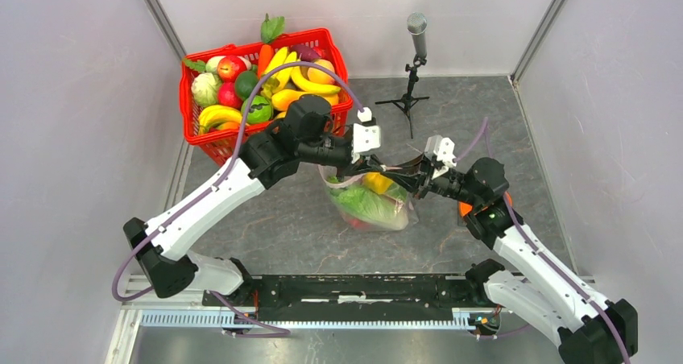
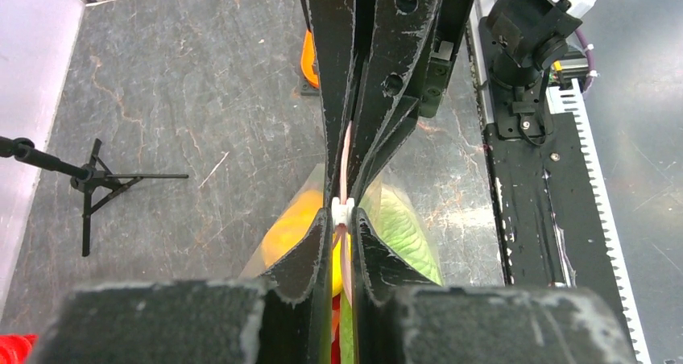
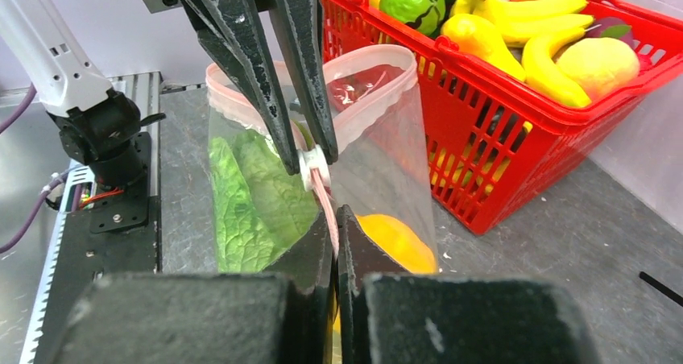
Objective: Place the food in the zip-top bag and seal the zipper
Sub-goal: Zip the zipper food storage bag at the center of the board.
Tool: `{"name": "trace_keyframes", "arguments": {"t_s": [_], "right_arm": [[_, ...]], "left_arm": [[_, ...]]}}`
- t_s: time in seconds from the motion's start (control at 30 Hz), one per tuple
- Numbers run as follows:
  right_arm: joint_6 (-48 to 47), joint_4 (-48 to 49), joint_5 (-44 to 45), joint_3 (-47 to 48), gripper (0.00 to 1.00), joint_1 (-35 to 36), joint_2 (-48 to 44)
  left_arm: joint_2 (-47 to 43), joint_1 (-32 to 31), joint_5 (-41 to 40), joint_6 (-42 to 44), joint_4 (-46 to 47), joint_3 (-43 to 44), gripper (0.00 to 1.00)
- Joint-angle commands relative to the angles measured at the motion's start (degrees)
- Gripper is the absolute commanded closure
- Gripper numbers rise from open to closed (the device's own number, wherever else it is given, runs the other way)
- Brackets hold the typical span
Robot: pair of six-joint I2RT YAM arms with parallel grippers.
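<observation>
The zip-top bag point(image 1: 395, 217) stands on the table between my two grippers, with the green cabbage point(image 1: 366, 205) and a yellow fruit point(image 1: 377, 181) inside. My left gripper point(image 1: 360, 171) is shut on the white slider point(image 3: 314, 167) of the pink zipper point(image 3: 326, 207). My right gripper point(image 1: 400, 179) is shut on the zipper strip just beside it, tips nearly touching the left's. In the right wrist view the bag point(image 3: 387, 138) has its mouth open in a loop beyond the slider. The cabbage point(image 3: 250, 195) and yellow fruit point(image 3: 395, 239) show through the plastic. In the left wrist view my left gripper point(image 2: 345, 215) holds the slider.
A red mesh basket point(image 1: 322, 38) full of toy produce stands at the back left, close behind the bag point(image 3: 515, 138). A microphone on a small tripod point(image 1: 415, 66) stands at the back centre. The black base rail point(image 1: 346, 287) runs along the near edge.
</observation>
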Motion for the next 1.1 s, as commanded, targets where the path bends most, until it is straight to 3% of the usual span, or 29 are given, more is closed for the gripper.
{"name": "trace_keyframes", "arguments": {"t_s": [0.0, 0.23, 1.07], "right_arm": [[-1.6, 1.3, 8.1, -0.9, 1.00, -0.3, -3.0], [-0.8, 2.0, 11.3, -2.5, 1.00, -0.3, -4.8], [2.4, -0.8, 28.2, -4.9, 1.00, -0.4, -10.8]], "left_arm": [[-3.8, -0.2, -4.7, 2.7, -1.9, -1.3, 0.98], [-5.9, -0.1, -13.3, 5.4, -6.8, -3.0, 0.98], [-12.6, 0.1, -18.2, 3.7, -7.4, -6.5, 0.98]]}}
